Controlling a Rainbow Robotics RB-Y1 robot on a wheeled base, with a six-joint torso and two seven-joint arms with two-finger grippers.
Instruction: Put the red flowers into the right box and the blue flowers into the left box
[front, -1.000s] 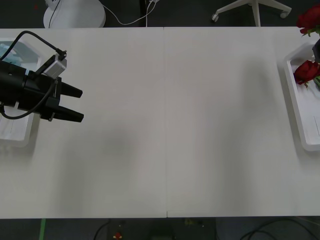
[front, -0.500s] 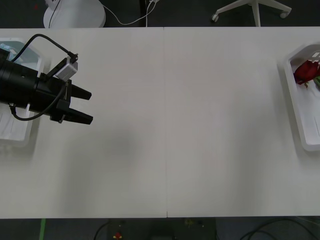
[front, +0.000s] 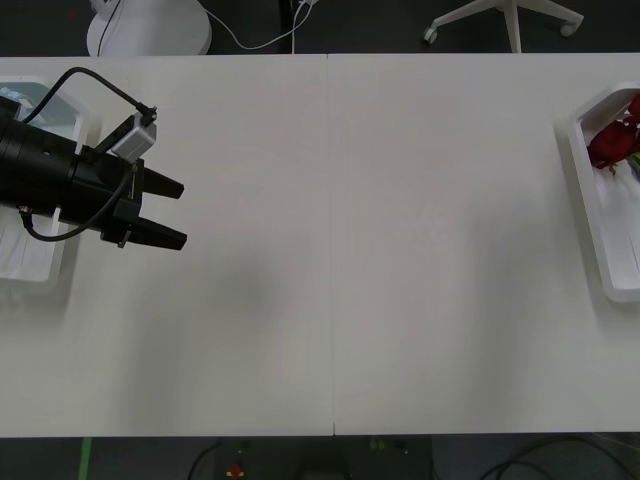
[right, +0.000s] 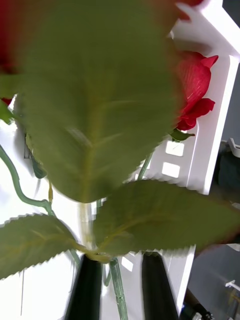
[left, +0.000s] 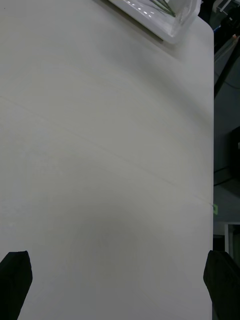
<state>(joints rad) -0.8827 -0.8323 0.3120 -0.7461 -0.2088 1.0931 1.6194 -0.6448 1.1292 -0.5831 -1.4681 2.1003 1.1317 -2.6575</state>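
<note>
My left gripper (front: 184, 214) hovers open over the bare table, just right of the left box (front: 45, 275), with nothing between its fingers. A sliver of pale blue, likely blue flowers (front: 8, 97), shows in that box behind the arm. The right box (front: 582, 200) lies at the table's far right edge with a red flower (front: 610, 146) in it. In the right wrist view my right gripper (right: 121, 287) is over that box (right: 212, 125), its black fingers (right: 87, 292) close together around a red flower's green stem (right: 118, 290). Big leaves (right: 100, 100) hide most of that view, and another red bloom (right: 192, 95) lies beyond.
The white table (front: 350, 250) stretches between the two boxes with a seam down its middle. In the left wrist view the right box (left: 172, 25) shows far across the table (left: 110, 150). A white stand base (front: 150, 28) and a chair base (front: 505, 20) sit on the floor beyond the table.
The red bloom seen above the right box's far end a second ago has come down into the box, partly in view at the front view's right edge. My left arm moved slightly right and away from its box, then held still.
</note>
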